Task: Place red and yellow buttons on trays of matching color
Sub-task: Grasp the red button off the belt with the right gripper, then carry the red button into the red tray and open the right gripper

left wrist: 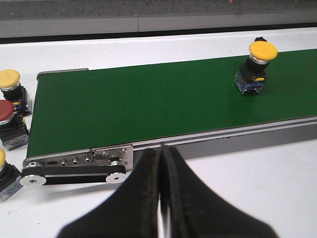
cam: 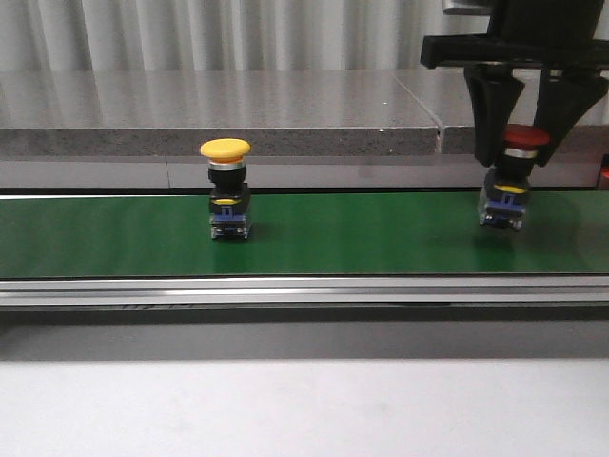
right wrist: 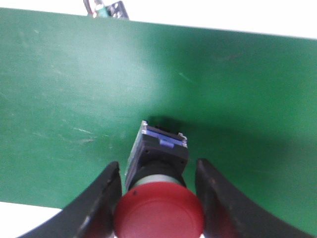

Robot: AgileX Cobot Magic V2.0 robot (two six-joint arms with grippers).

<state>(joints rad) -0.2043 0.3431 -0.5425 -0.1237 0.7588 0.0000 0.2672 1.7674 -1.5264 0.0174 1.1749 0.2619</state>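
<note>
R hand [cam: 520,143] grips red button [cam: 524,139] (on belt [cam: 362,233]); L hand [left wrist: 160,163] closed, empty.

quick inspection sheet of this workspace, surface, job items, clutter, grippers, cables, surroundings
surface: green conveyor belt with a metal side rail, on a white table.
job's things: yellow button upright on the belt, left of centre; red button at the belt's right, between the right gripper's fingers. No trays seen.
clutter: spare buttons off the belt's end, yellow and red, seen mostly in the left wrist view.
grippers: right gripper around the red button's cap, both fingers touching, one on each side; grip cannot be confirmed. Left gripper shut, empty, over the white table.
cables: nothing seen.
surroundings: grey stone ledge behind the belt, pale curtain above.
</note>
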